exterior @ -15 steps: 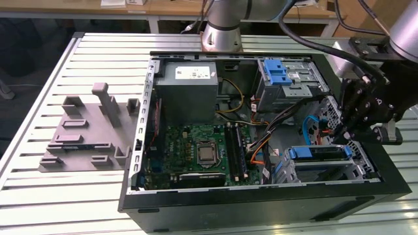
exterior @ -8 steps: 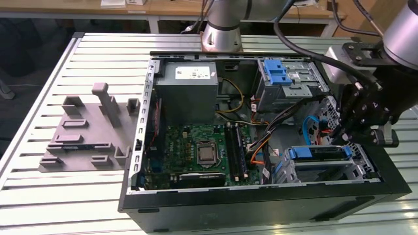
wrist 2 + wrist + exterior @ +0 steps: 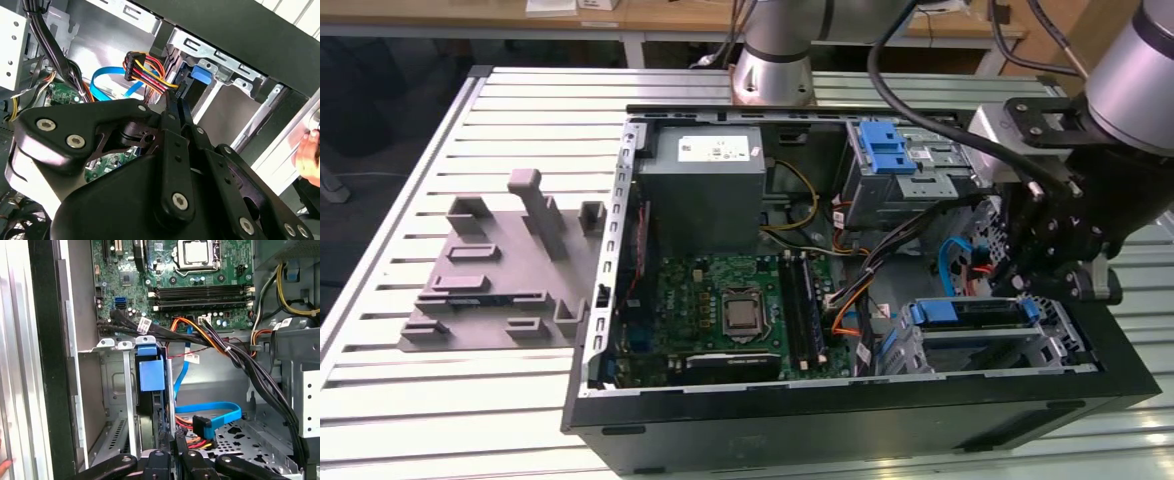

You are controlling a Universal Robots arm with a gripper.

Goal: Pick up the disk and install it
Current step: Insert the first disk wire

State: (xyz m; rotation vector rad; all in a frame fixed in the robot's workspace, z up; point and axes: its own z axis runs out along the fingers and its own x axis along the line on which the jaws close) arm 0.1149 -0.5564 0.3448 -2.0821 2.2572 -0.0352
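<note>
Though partly hidden, disk (image 3: 970, 312): sat on its edge in the cage (image 3: 1063, 347), at the near corner of the case (image 3: 854, 415) on the exterior view's right; looked pushed in already, blue tab showing.
Gripper (image 3: 176, 107): hung low inside the case, right at the disk's end, beside the plug of the cables (image 3: 150, 72).
Jaws: nearly closed, tips slightly apart, most likely stopped by something between them; hard to tell if touching the disk or just beside it.
Disk, feel: probably stiff and a bit heavy for so small a thing; metal skin likely smooth and slippery; easy to hurt if dropped or banged, so best moved softly.
Disk, where to hold: judged best by the two long blue plastic rails, or by the blue tab; not by the flat face, not by the end with the plug pins.
Disk, look: flat dark box, thin from the edge, with shiny blue plastic around it.
Cage: thin bent grey metal, full of holes and slots, sharp-looking edges.
Cables: soft and bendy; red, yellow, orange and black ones in a bunch, plus a flat blue ribbon.
Board (image 3: 720, 300): green, flat, bumpy with little parts and a square silver chip.
Case: black box, open on top, hard walls.
Table (image 3: 454, 400): pale metal slats with grooves.
</note>
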